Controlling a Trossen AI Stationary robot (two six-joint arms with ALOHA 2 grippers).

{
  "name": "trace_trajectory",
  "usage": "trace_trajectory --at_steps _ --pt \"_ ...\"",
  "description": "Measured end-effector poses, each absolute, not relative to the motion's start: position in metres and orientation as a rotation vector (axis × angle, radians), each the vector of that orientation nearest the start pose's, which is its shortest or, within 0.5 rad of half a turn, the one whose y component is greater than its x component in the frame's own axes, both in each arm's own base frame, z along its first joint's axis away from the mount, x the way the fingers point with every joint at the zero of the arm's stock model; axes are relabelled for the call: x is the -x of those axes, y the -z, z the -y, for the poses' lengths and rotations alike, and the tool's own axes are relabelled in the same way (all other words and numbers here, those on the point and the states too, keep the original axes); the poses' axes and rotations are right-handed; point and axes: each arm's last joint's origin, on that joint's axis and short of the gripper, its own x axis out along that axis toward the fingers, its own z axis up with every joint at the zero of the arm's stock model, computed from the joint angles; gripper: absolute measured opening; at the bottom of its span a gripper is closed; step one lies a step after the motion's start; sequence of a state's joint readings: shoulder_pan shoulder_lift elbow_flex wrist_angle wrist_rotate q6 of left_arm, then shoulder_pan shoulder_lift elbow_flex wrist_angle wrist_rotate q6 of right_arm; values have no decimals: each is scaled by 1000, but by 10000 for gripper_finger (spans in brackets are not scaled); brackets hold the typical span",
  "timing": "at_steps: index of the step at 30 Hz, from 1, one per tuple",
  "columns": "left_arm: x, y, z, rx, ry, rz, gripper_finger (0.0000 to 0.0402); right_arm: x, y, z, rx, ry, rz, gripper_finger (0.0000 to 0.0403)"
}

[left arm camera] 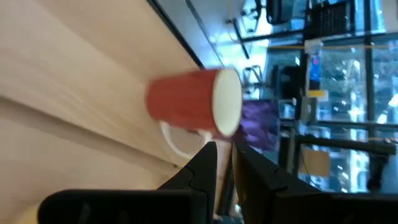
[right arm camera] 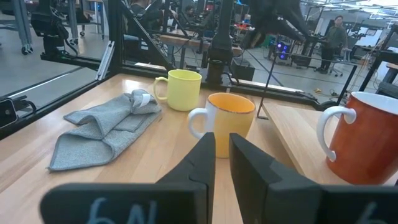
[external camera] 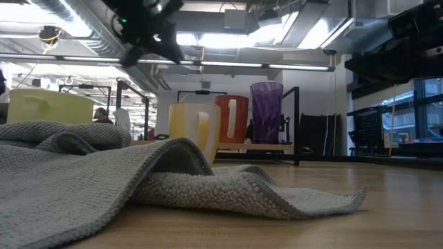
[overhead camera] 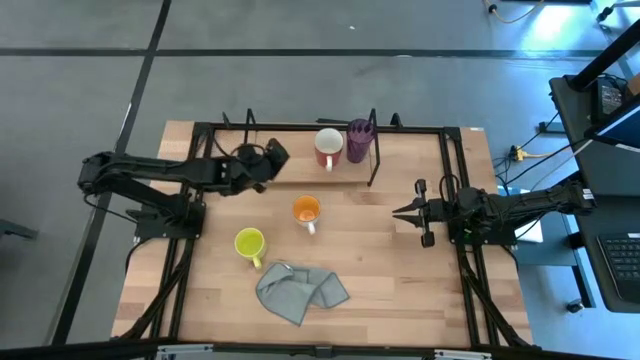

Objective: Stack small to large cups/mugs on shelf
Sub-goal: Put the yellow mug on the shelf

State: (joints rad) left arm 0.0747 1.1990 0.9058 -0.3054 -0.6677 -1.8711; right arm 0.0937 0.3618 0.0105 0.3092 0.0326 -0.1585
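A red mug (overhead camera: 328, 148) with a white handle and a purple tumbler (overhead camera: 359, 140) stand side by side on the right part of the shelf (overhead camera: 290, 170), a low board with black wire end loops at the table's far side. On the table in front of it stand an orange mug (overhead camera: 306, 211) and a yellow mug (overhead camera: 249, 243). My left gripper (overhead camera: 283, 153) hovers over the shelf's left part, left of the red mug (left arm camera: 193, 102), shut and empty. My right gripper (overhead camera: 397, 212) waits at the table's right, shut and empty, pointing toward the orange mug (right arm camera: 227, 121).
A crumpled grey cloth (overhead camera: 300, 290) lies near the table's front edge, right of the yellow mug. A black frame (overhead camera: 440, 130) runs around the tabletop. The shelf's left half is bare board. People stand in the room beyond the table.
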Motion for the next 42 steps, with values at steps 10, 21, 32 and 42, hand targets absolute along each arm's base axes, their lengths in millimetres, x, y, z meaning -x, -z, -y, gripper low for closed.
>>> trace_trajectory --at_steps 10,21,32,42 --pt "-291 -266 -41 1662 -983 239 47 -120 -165 -10 161 -64 -38 49" --pt "-292 -305 -44 1603 -1059 131 45 -120 -165 -10 161 -63 -37 49" --pt "-258 -306 -21 1877 -1300 -358 30 -120 -165 -10 161 -63 -38 49" --pt "-262 -280 -9 1831 -1469 -747 2 -120 -165 -10 161 -63 -38 49"
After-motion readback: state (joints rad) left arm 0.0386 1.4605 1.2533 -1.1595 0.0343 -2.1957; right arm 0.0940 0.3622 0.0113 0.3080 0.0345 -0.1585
